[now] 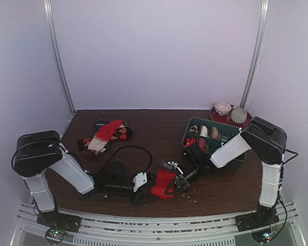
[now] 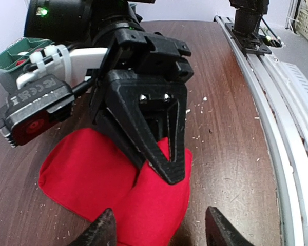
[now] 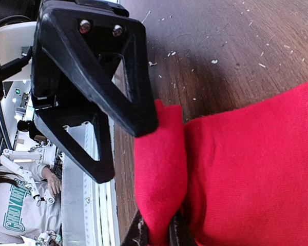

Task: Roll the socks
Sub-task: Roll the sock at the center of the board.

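- Sock first: where is it lying?
- The red sock (image 1: 163, 183) is at the near middle of the table (image 1: 159, 128), between the two arms. It is a soft, fine knit, plain bright red wherever it shows. It is bunched into plump, rounded lobes rather than lying as a flat strip.
- Who has hold of it?
- The right gripper (image 3: 156, 237) is clamped on a raised fold. Its own wrist view shows the cloth squeezed into a narrow ridge between the fingertips. The left gripper (image 2: 161, 230) stands with its jaws apart, one black fingertip on each side of the sock's near end, and is not pinching.
- Does the overhead camera tell you that?
- No. From above, the two black heads simply meet over a red patch. The wrist views show the grip and the shape of the fingers, which are hollow triangular frames of hard black plastic with two screws at the base.
- What does the top view add?
- The surroundings. The tabletop is dark brown wood grain sprinkled with pale crumbs. A loose heap of socks (image 1: 105, 136), red, white and dark, lies at the back left. A green compartment box (image 1: 189, 132) holds small rolled bundles at the right. Behind it is a dark red plate (image 1: 228, 123) with two patterned balls.
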Controlling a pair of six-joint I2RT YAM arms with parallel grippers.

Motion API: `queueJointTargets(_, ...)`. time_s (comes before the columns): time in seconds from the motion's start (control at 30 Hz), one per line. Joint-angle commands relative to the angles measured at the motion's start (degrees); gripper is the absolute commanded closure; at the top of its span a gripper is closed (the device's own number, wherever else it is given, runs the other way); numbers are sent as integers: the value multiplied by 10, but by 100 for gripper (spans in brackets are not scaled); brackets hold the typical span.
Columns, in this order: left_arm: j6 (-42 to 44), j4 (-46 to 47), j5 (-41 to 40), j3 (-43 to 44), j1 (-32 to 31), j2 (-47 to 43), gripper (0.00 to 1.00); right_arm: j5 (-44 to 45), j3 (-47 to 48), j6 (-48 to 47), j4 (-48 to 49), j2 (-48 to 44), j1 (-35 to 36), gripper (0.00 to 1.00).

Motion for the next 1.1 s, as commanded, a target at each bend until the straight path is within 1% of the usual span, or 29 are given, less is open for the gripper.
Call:
queueJointTargets(0.0,24,2,15,29,3,30,44,78,-42,-9,-124,65,-5,89)
queueJointTargets(0.17,15,-3,25,35,3,52,47,78,-41,-10,-127,65,-8,89)
queueJointTargets(0.23,14,-18,29,44,3,60,52,75,-39,-12,-129,67,-9,89)
queueJointTargets(0.33,8,-58,10,64,3,78,60,73,-36,-16,-135,67,-10,89)
queueJointTargets(0.4,-2,-91,-8,81,3,90,73,72,-37,-17,-135,66,-10,89)
queueJointTargets(0.43,-3,-109,-11,88,3,96,78,71,-37,-18,-135,64,-10,89)
queueJointTargets(0.47,-6,-123,-14,94,3,101,84,69,-36,-20,-134,63,-10,89)
queueJointTargets(0.53,-19,-133,-22,94,3,107,100,67,-37,-22,-133,59,-10,89)
queueJointTargets(0.67,-60,-158,-43,76,3,94,100,67,-37,-16,-114,40,-11,88)
queueJointTargets(0.7,-79,-177,-53,76,3,89,100,68,-38,-7,-100,30,-11,85)
queueJointTargets(0.73,-101,-197,-65,76,3,83,100,70,-40,2,-82,16,-11,74)
queueJointTargets(0.77,-121,-222,-72,78,4,75,100,78,-42,13,-62,0,-11,69)
queueJointTargets(0.83,-168,-265,-72,81,7,62,100,95,-47,29,-26,-43,-12,67)
queueJointTargets(0.9,-212,-301,-55,86,13,52,100,121,-54,42,10,-89,-14,65)
queueJointTargets(1.0,-261,-354,7,105,30,53,100,162,-85,47,69,-167,-15,61)
queueJointTargets(1.07,-280,-380,50,117,41,56,100,190,-109,33,98,-213,-12,60)
